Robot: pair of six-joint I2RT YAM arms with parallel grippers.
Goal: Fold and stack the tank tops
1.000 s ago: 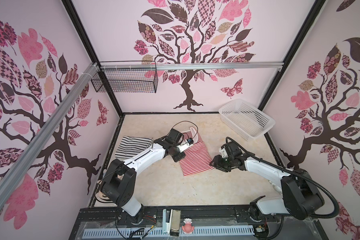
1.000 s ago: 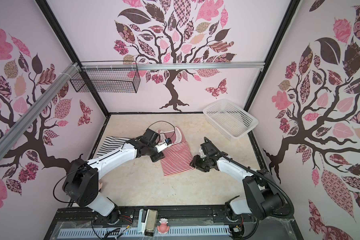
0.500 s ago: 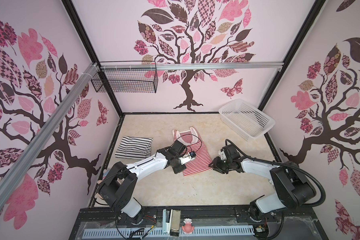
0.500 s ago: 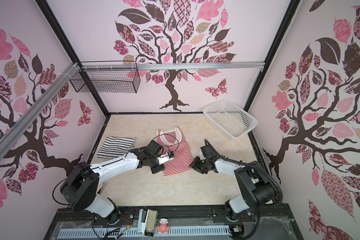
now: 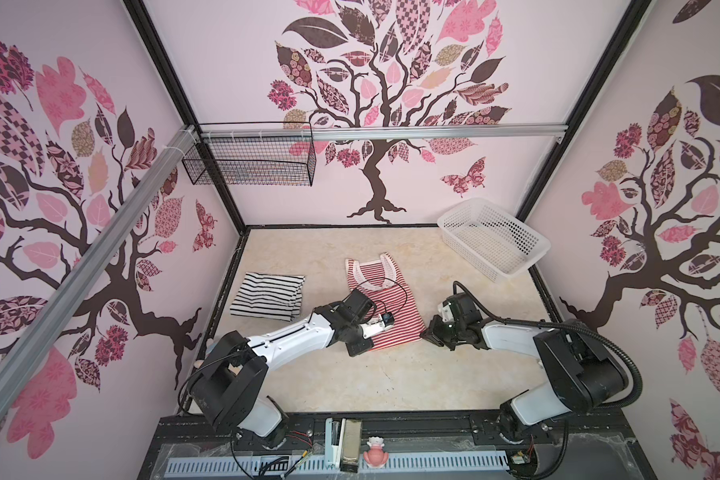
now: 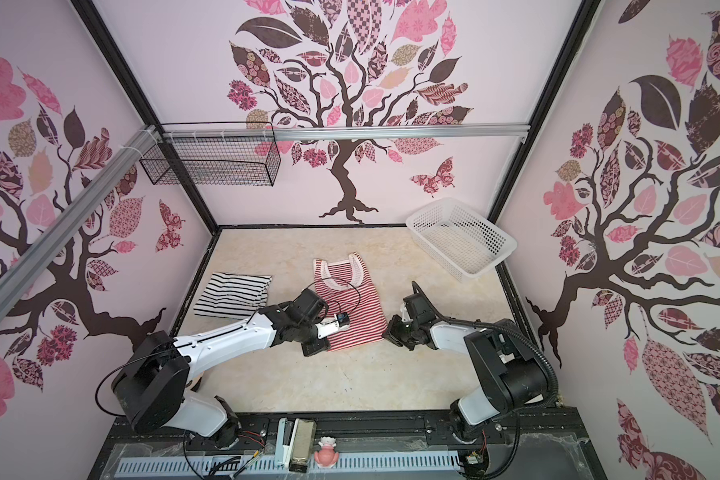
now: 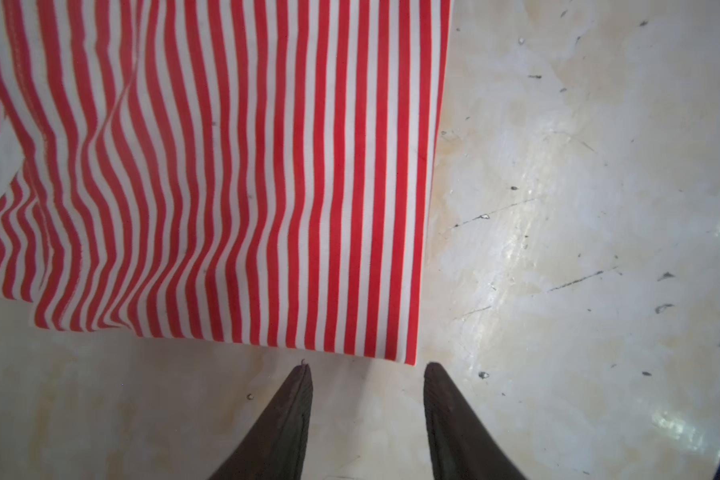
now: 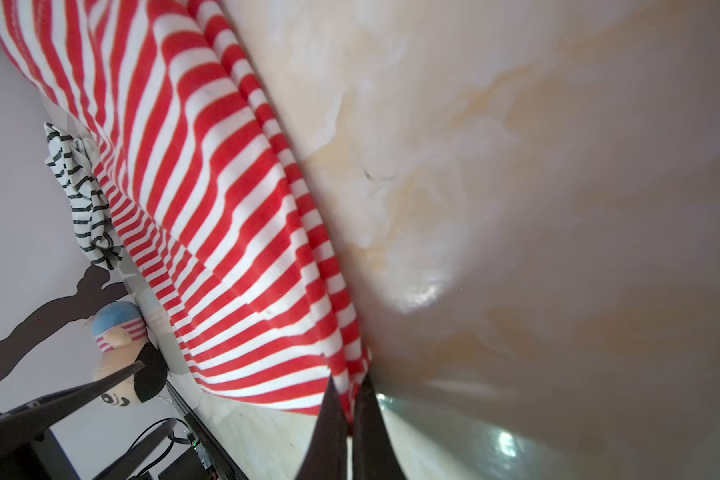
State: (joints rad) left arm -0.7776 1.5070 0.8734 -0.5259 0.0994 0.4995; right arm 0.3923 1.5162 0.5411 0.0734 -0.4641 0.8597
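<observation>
Right wrist view, lower centre: we record the right gripper (image 8: 348,380) newly clamped on a hem corner of the red-striped top (image 8: 208,208), which lies flat on the table (image 5: 391,374), while the left gripper (image 7: 367,365), jaws apart, waits just short of the other corner, so the fold looks ready to begin.

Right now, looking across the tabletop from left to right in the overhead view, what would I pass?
black-and-white tank top → red-and-white tank top → right end effector, shut on that top's corner → white basket
</observation>
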